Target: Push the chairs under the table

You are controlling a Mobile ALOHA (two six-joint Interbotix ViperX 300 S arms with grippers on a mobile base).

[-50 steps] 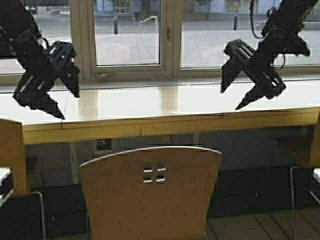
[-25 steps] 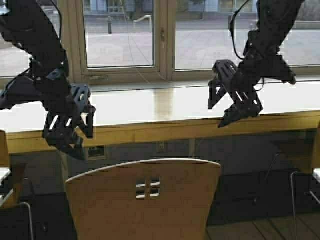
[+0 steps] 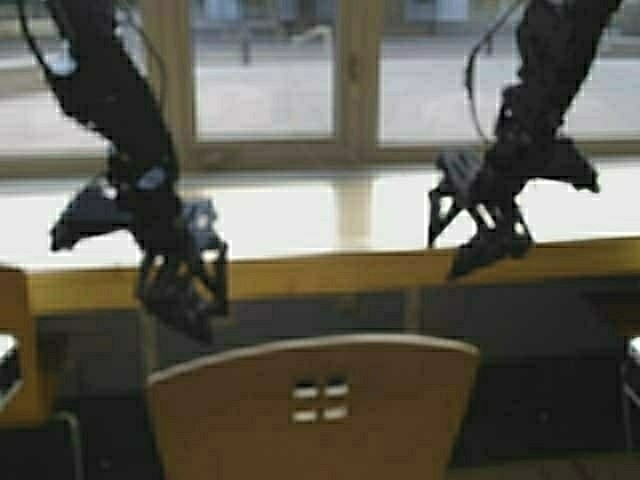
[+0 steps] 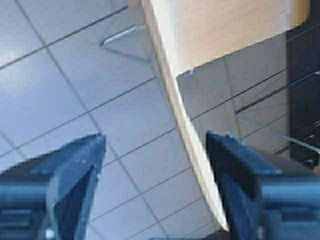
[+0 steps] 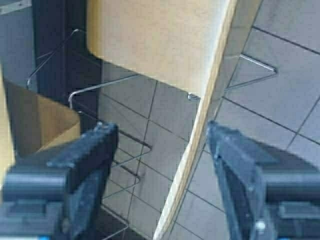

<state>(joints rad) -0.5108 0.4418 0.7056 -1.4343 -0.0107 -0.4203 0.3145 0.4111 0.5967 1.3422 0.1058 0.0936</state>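
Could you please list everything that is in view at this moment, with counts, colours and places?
Middle chair: one, tan plywood, four small square cutouts in the backrest, centre foreground, facing the table.
Side chairs: two, tan, one cut off at each side edge.
Table: one, long pale glossy top with a thick yellowish wooden front edge, running across the view behind the chairs.
Window: pale frames behind the table, street beyond.
Floor tiles: grey, under the chair in both wrist views.
Left gripper: black, open, above the middle chair's backrest on its left side.
Right gripper: black, open, above the backrest on its right side, in front of the table edge.
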